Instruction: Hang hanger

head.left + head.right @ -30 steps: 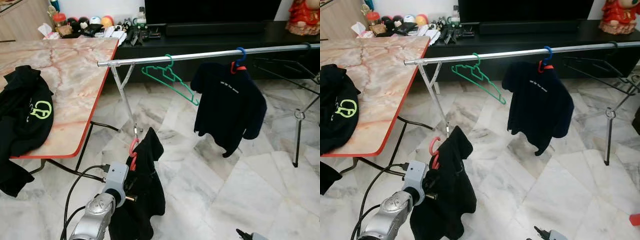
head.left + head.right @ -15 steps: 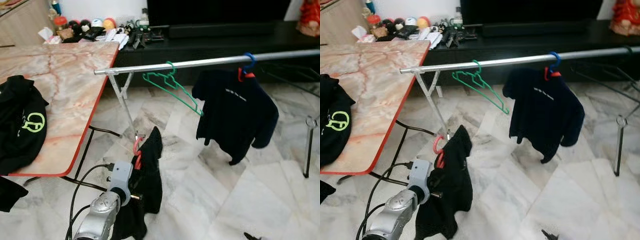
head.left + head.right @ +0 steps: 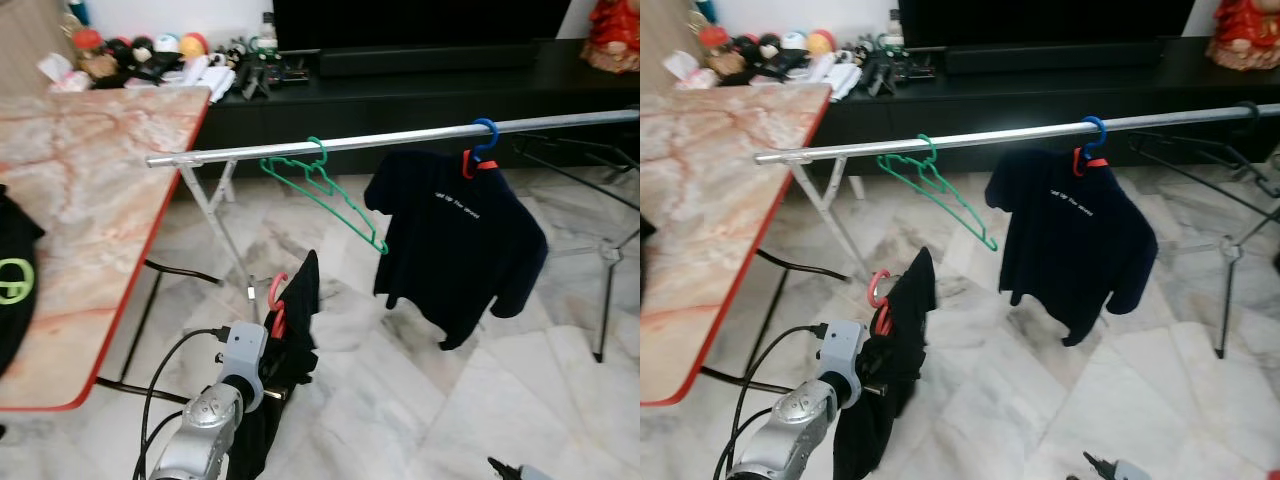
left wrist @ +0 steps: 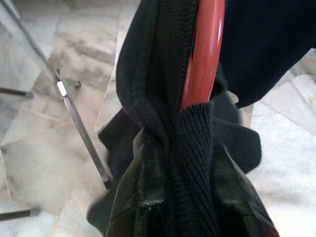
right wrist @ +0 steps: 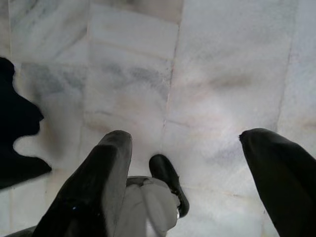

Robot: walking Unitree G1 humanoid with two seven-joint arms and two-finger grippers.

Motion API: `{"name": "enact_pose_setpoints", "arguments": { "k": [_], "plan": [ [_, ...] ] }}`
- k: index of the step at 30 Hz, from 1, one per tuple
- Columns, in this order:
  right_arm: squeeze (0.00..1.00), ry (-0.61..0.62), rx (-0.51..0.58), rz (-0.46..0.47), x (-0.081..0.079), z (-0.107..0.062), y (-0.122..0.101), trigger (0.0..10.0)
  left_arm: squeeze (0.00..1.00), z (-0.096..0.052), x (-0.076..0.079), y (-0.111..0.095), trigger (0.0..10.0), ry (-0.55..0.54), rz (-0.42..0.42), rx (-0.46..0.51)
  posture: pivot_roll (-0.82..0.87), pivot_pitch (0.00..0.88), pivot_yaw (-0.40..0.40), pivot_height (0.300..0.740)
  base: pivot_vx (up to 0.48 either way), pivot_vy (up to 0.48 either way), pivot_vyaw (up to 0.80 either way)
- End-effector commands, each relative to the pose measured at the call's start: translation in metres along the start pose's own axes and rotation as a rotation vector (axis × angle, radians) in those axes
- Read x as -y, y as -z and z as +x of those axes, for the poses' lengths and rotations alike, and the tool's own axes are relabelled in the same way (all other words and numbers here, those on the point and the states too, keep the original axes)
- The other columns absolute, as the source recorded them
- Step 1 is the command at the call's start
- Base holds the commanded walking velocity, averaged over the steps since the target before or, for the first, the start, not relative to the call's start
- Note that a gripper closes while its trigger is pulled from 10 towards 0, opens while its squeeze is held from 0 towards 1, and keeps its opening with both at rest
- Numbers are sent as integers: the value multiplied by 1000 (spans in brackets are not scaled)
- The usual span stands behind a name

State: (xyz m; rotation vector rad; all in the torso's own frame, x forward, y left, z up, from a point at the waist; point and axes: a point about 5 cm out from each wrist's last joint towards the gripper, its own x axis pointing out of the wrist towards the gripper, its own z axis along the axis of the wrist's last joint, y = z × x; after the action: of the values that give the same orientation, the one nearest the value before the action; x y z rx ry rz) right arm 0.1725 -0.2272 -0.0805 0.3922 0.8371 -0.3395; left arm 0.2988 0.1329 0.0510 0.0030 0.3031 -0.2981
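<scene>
Three hangers already hung on the metal rail (image 3: 330,145): a bare green hanger (image 3: 322,185) toward its left end, a blue-hooked hanger (image 3: 482,140) carrying a dark T-shirt (image 3: 455,240) further right and a bare black hanger at the far right. The left gripper (image 4: 173,197) sat low, below the rail's left end, its fingers (image 4: 143,197) closed tight on the neck of a red hanger (image 3: 276,303) with the knitted collar of a black garment (image 3: 290,370) bunched between them. The red hook rose just above the fingers, well short of the rail, and the garment drooped from them toward the marble floor (image 3: 450,400). One slanted leg of the rack (image 3: 222,235) stood just beyond the fingers, between them and the rail. To the left of the fingers lay the marble-patterned tabletop (image 3: 80,200) with its red edge, and a black cable (image 3: 165,375) looped beside the silver forearm. The right gripper (image 5: 182,163) hung low at the robot's right side, its fingers (image 5: 94,182) spread wide apart over bare floor tiles and holding nothing. Far beyond the rail, a dark TV cabinet (image 3: 430,85) ran along the wall.
</scene>
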Motion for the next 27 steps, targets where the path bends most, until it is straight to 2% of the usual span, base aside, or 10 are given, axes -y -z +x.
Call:
{"name": "enact_pose_setpoints", "arguments": {
  "k": [1, 27],
  "plan": [
    [0, 2, -60, 3, 1, -4, 19, 10000, 0, -3, -6, -3, 10000, -14, 20, 32, -83, 203, 49, 740, 0, -480, 0],
    [0, -10, -75, -36, 0, -4, 21, 10000, 0, -7, -12, -2, 10000, -45, 27, 35, -68, 158, 45, 740, 0, -472, 0]
  ]
}}
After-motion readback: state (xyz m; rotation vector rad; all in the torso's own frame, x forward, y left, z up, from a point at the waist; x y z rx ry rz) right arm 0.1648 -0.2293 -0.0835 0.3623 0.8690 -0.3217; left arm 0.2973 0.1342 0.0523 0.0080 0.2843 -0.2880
